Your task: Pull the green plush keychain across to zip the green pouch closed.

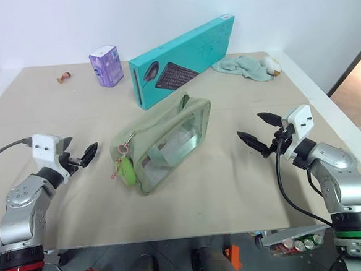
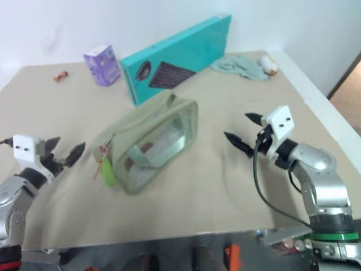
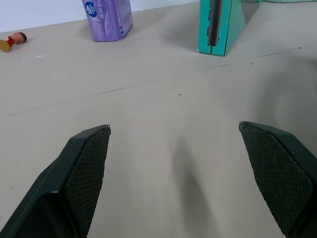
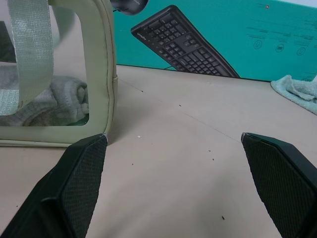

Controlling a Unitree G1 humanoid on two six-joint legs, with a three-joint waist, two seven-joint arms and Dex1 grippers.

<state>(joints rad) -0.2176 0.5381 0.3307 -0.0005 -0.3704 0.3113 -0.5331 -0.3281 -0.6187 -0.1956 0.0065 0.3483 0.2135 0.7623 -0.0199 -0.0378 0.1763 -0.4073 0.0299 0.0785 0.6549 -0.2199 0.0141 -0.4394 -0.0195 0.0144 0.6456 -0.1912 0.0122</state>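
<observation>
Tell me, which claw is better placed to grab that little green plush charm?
Probably the left claw: it is open beside the pouch end where the green plush keychain hangs. The right claw, also open, sits beyond the pouch's far side.

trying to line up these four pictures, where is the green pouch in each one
Left eye view: the green pouch lies mid-table, between the two arms.
Right eye view: just left of centre.
Left wrist view: not in it.
Right wrist view: its clear side panel and strap at the upper left.
Shared landmark: the teal keyboard box, behind the pouch, seen in all four.
</observation>
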